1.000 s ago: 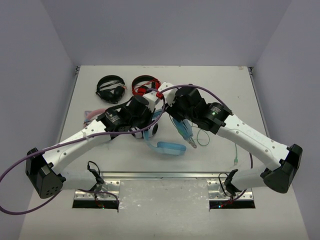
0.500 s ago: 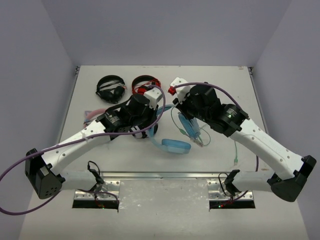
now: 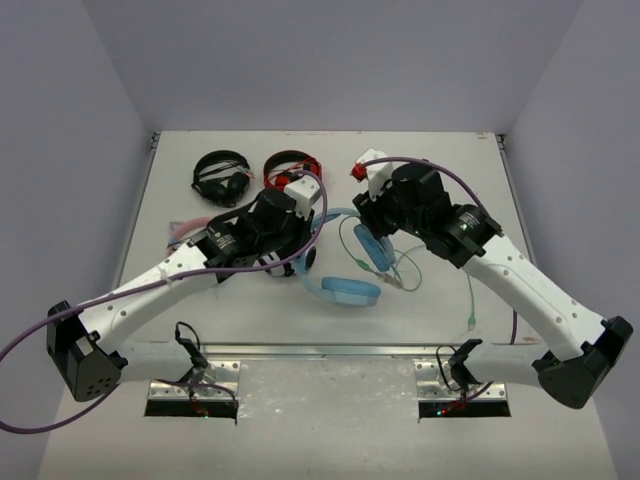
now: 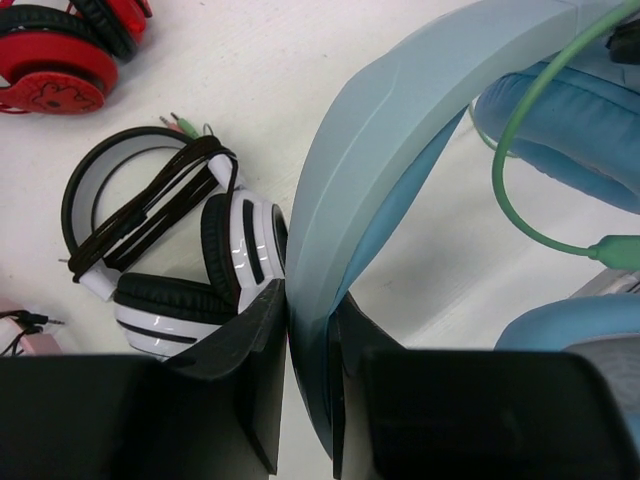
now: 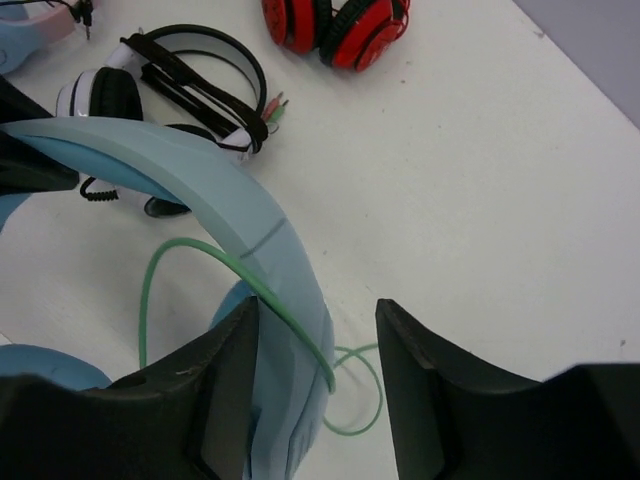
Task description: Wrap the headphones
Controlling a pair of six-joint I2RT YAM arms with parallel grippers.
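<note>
Pinching the headband of the headphones [image 4: 400, 130], the left gripper [image 4: 306, 322] has both jaws pressed against the light-blue band, one on each side, and holds it up on edge near the middle of the table [image 3: 250, 310], with the two big cups [image 3: 350, 291] sitting low on the right-arm side. The right gripper [image 5: 318, 340] is spread wide with nothing between its fingers; it hangs just over the band, near where the pale green cable [image 5: 150, 285] crosses it. In both wrist views only one loose loop is draped over the band. The rest curls on the tabletop, and in the top view its far end trails off toward the right arm's side, so I judge the wrap barely started. Risks: the loop has no tension (nothing pins it), so it could slide off the smooth band as soon as the band tilts. The open right fingers are close enough to hook the loop and yank it free, or to close on the band instead of the cable. The left pinch sits on a narrow, curved stretch, so the heavy cups could swing and twist the band in the jaws. The white-and-black pair [image 4: 190, 270] lies just beside the left jaws, and a low sweep could drag its own bundled cord along.
</note>
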